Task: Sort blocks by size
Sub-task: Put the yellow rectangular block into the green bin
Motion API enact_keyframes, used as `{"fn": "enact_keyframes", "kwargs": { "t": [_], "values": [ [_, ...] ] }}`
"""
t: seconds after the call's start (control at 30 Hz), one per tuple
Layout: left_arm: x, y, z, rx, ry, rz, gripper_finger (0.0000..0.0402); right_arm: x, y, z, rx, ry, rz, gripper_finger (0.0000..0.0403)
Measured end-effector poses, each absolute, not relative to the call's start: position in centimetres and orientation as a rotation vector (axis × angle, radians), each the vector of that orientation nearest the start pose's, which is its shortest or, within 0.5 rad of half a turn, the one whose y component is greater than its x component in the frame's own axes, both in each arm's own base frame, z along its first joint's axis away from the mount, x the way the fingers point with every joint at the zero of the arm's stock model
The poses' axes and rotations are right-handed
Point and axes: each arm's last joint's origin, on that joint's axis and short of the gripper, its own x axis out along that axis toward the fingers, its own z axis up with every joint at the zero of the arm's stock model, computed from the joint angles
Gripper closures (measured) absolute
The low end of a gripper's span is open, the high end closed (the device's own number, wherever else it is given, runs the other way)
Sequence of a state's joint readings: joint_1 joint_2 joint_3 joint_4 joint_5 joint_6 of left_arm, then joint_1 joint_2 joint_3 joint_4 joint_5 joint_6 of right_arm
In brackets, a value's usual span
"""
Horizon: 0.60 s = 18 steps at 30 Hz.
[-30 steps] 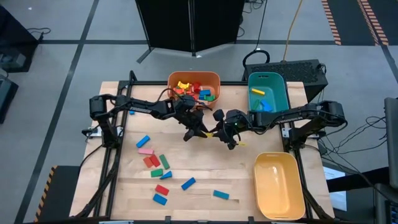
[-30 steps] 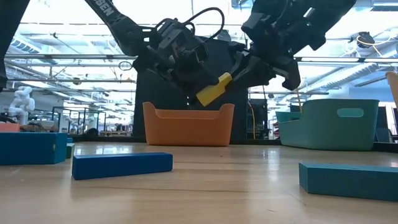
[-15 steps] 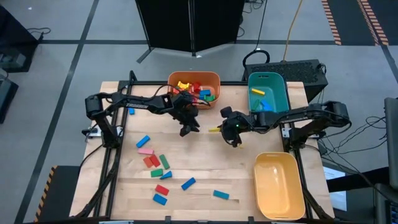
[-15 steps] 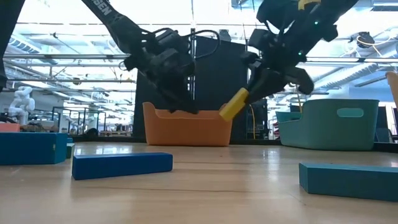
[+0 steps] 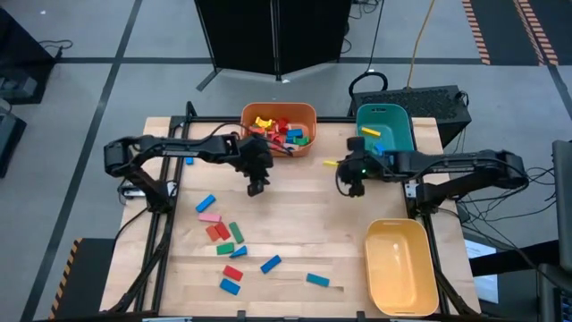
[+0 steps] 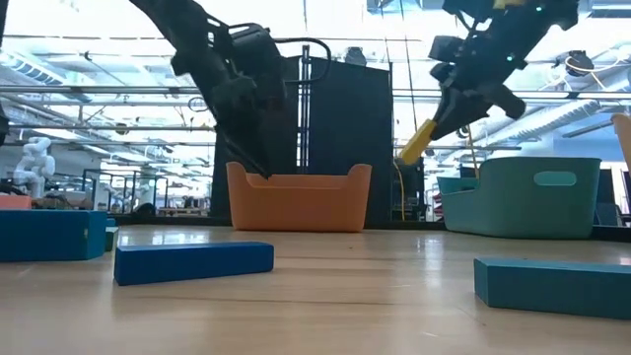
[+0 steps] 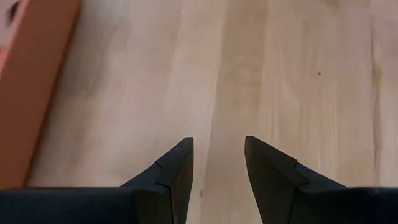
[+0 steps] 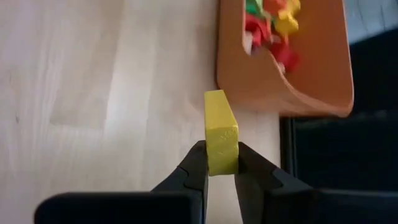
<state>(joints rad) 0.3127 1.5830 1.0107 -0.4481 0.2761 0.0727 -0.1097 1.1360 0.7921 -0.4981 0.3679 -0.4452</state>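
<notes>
Both arms have drawn apart since a second ago: then the two grippers met over the middle of the counter around one yellow block, and now the left one has pulled back toward the orange bin while the right one carries the block toward the teal bin.

At the left of the counter [image 5: 179, 259] a loose group of blocks [image 5: 228, 234] lies unsorted, about ten in blue, pink, red, green and teal, spread from near the left arm's base down to the front edge. These are what is left to do.

The left gripper [image 5: 255, 187] hangs just in front of the orange bin [image 5: 308, 112]; its jaws stand a little apart and hold nothing, with only bare wood between them in the left wrist view. The orange bin already contains a heap of small yellow, red, green and blue pieces.

The right gripper [image 5: 342, 166] is in the air between the orange bin and the teal bin [image 5: 407, 125], and its jaws are closed on the yellow block [image 8: 221, 132], which sticks out beyond the fingertips. The teal bin has a few pieces inside, yellow and blue. The yellow bin [image 5: 399, 268] at the front right looks empty as far as I can see.

I judge that the sorting is past the halfway point, with one block now on its way and the loose group waiting.
</notes>
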Motion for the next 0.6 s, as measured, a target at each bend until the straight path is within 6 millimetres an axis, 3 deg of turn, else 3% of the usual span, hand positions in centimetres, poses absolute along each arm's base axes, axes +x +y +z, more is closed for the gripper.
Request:
{"fn": "enact_keyframes", "kwargs": {
  "t": [0.33, 0.6],
  "values": [
    [26.1, 8.0, 23.7, -0.202, 1.064, 0.272, 0.0259, 19.1, -5.5, 25.9, -0.265, 0.925, -0.462, 0.0364],
    [23.2, 7.6, 26.4, -0.169, 1.040, 0.452, 0.0259, 17.1, -8.1, 25.5, -0.059, 0.986, -0.664, 0.0364]
  ]
}}
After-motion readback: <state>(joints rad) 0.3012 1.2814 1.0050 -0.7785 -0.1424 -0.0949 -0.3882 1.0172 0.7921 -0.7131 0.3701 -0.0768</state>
